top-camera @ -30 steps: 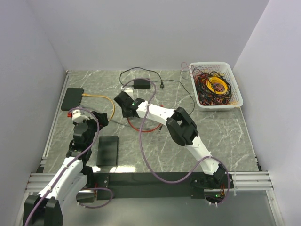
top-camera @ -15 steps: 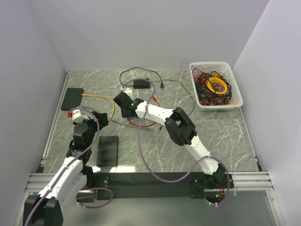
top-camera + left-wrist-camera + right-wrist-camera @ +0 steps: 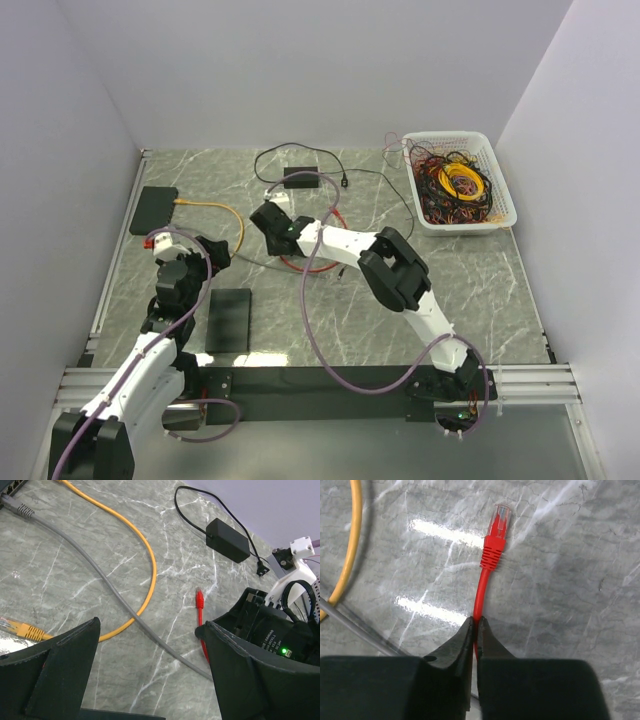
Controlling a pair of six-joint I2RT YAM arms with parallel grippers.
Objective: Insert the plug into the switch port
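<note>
Right wrist view: the right gripper (image 3: pixel 476 626) pinches the floppy red Ethernet cable (image 3: pixel 481 587) on the marbled grey table (image 3: pixel 570 580), behind its clear-tipped plug (image 3: pixel 498 522); gripping nearer that stiff plug seems steadier, while the left gripper (image 3: pixel 151 630) gapes empty.

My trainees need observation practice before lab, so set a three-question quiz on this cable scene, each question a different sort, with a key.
1. True or false: the right gripper is shut on the red network cable, behind its clear plug.
2. The left gripper is: A open, holding nothing; B shut, holding nothing; C out of view.
3. What holds the tangle of wires?
Key: 1 true; 2 A; 3 the white mesh basket.
</note>
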